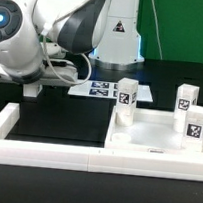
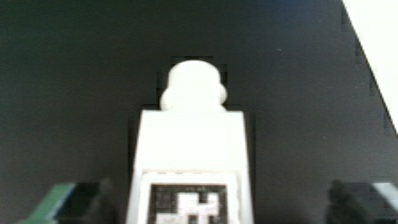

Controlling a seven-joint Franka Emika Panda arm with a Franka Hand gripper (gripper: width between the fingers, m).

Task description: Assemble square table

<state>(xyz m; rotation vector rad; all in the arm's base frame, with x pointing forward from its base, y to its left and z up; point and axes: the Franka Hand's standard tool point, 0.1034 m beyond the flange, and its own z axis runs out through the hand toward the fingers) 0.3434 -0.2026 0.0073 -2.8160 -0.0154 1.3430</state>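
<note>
A white leg block (image 2: 192,130) with a rounded peg end and a black-and-white tag lies on the black table between the fingers of my gripper (image 2: 221,206). The jaws stand open around it: one finger (image 2: 75,202) is close beside it, and the other (image 2: 365,200) is well off it with a dark gap. In the exterior view the gripper (image 1: 33,87) hangs low at the exterior view's left, and this leg shows below the fingers there. The square table top (image 1: 145,154) sits at the exterior view's right with three tagged legs (image 1: 125,100) (image 1: 186,100) (image 1: 196,125) standing on it.
A long white border rail (image 1: 44,156) runs along the front and up the exterior view's left side. The marker board (image 1: 101,88) lies flat behind the table top. The arm's white base (image 1: 118,31) stands at the back.
</note>
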